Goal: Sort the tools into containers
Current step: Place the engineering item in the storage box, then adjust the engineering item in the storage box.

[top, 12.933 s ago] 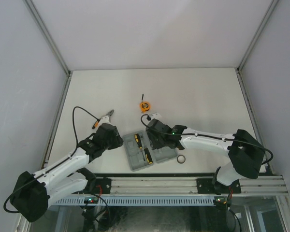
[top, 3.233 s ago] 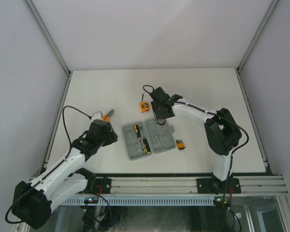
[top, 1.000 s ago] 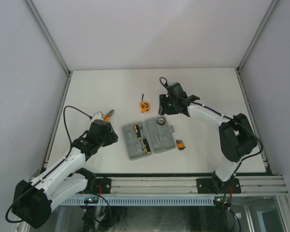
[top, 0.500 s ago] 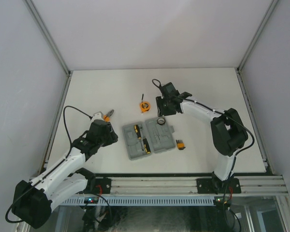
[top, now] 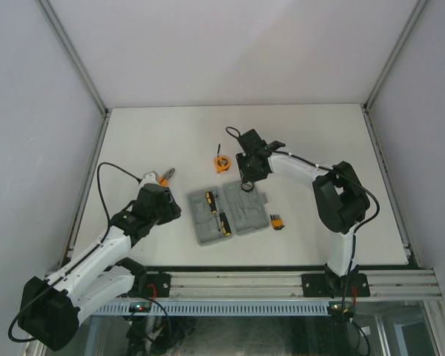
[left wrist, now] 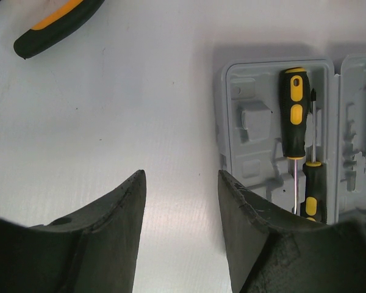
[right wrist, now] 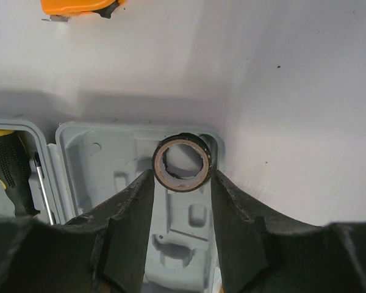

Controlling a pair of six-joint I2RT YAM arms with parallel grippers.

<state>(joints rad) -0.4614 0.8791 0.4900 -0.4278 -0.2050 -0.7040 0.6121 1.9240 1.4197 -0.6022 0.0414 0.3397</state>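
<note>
The grey case (top: 246, 215) lies open near the table's front, with two black-and-yellow screwdrivers (left wrist: 294, 113) in its left half (left wrist: 250, 122). A dark ring (right wrist: 182, 162) rests in the far right corner of the right half (right wrist: 110, 165). My right gripper (right wrist: 181, 180) hangs over it, open, a fingertip (right wrist: 143, 183) close against each side of the ring; whether they touch it I cannot tell. My left gripper (left wrist: 182, 183) is open over bare table left of the case. Orange-handled pliers (top: 163, 176), the orange tape measure (top: 220, 162) and the bit set (top: 277, 221) lie on the table.
The white table is boxed in by grey walls on three sides. The tape measure (right wrist: 79, 6) sits just beyond the case's far edge, close to the right gripper (top: 245, 183). The pliers' handle (left wrist: 55, 27) lies beyond the left gripper (top: 170, 209).
My right gripper has swung back left and nearer, from right of the tape measure to over the ring in the case, and its jaws have narrowed. The left arm has not moved.
</note>
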